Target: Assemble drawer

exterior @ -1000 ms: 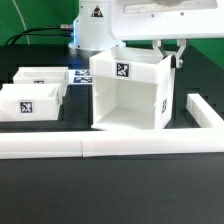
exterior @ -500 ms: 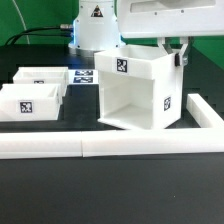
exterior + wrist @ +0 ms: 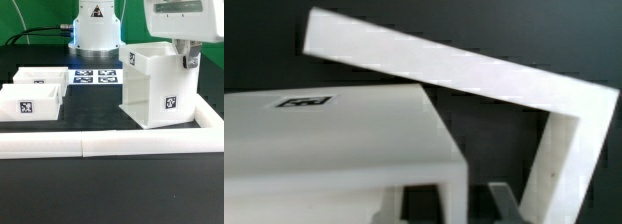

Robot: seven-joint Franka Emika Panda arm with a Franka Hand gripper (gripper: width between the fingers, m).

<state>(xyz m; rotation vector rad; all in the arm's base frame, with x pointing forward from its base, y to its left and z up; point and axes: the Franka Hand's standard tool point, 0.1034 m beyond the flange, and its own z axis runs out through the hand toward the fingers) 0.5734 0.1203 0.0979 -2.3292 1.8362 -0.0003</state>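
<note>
The drawer's tall white casing stands upright at the exterior view's right, a tagged side facing the camera and another tag on its top rim. My gripper comes down over its top right edge and is shut on that wall. In the wrist view the casing fills the near side, with a tag on it, and the gripper shows only as two finger tips at the picture's edge. Two smaller white trays sit at the exterior view's left, each with a tag.
Long low white border bars run along the front and the right, meeting in a corner close to the casing; that corner shows in the wrist view. The marker board lies behind, before the arm's base.
The casing has turned and slid toward the exterior view's right with my gripper on it. Its open face, seen earlier, has turned away from the camera and a tagged side shows instead.
</note>
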